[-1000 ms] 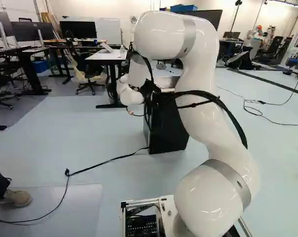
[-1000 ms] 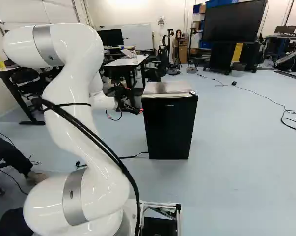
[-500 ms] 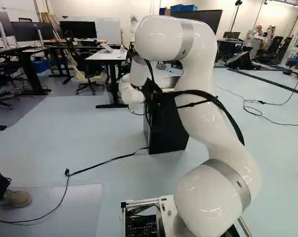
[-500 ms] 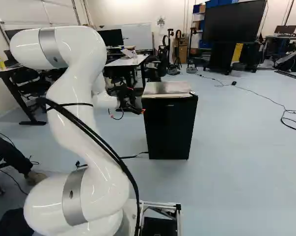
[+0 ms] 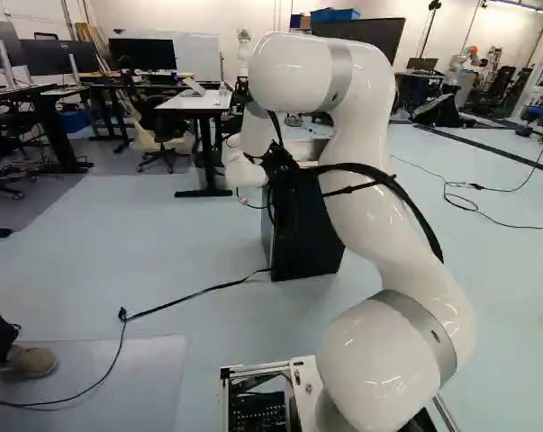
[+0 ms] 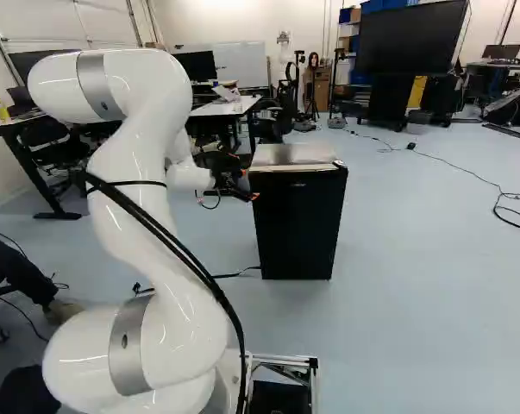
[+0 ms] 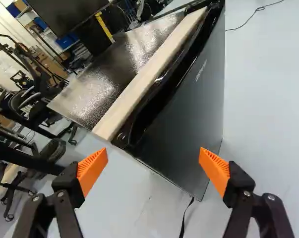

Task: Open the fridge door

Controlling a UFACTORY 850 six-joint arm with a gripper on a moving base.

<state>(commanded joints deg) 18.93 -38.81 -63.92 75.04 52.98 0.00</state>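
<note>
In the right base view, the white arm [image 6: 126, 181] rises at left. Right of it, the end effector [image 6: 250, 191] is spread wide, gripping nothing, near the upper left edge of the black fridge [image 6: 296, 233], which stands on the floor [image 6: 423, 285], door [image 7: 186, 114] closed.

The white arm [image 5: 370, 171] partly hides the black fridge [image 5: 303, 243], which stands on the pale floor [image 5: 163, 243].

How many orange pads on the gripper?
2. One pad on the finger nearer the top of the fridge, the other on the finger nearer its foot. None hidden.
</note>
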